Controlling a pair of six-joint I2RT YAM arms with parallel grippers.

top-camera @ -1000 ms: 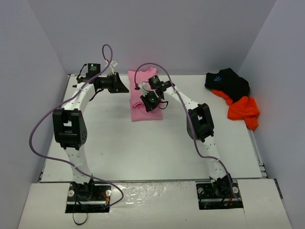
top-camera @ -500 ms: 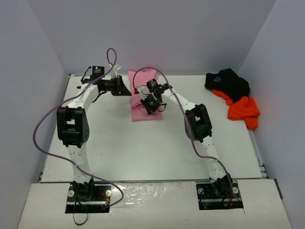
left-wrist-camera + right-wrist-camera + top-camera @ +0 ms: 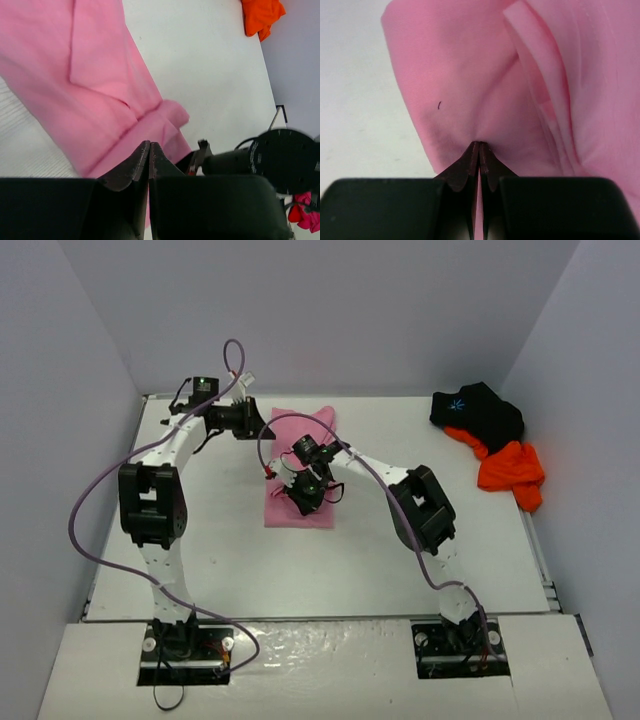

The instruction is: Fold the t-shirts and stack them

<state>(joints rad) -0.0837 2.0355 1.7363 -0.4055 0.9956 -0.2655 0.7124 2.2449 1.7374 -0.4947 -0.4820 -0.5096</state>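
The left gripper is shut, empty, in the air by the far edge of the pink t-shirt, mid-way across the table, and the right gripper is pinching its nearer part, so a clean fold likely needs the right one drawing evenly and low, cloth taut.

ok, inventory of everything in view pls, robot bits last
pink t-shirt: 1, pink, partly folded, far middle of the table
black t-shirt: 1, black with light-blue print, bunched in the far right corner
orange t-shirt: 1, orange, bunched against the black one's near side
table: 1, white, under everything
walls: 3, grey, around the table
cables: 2, purple, one looping along each arm
left end effector: 1, black, shut, empty, in the air
right end effector: 1, black, shut on pink cloth
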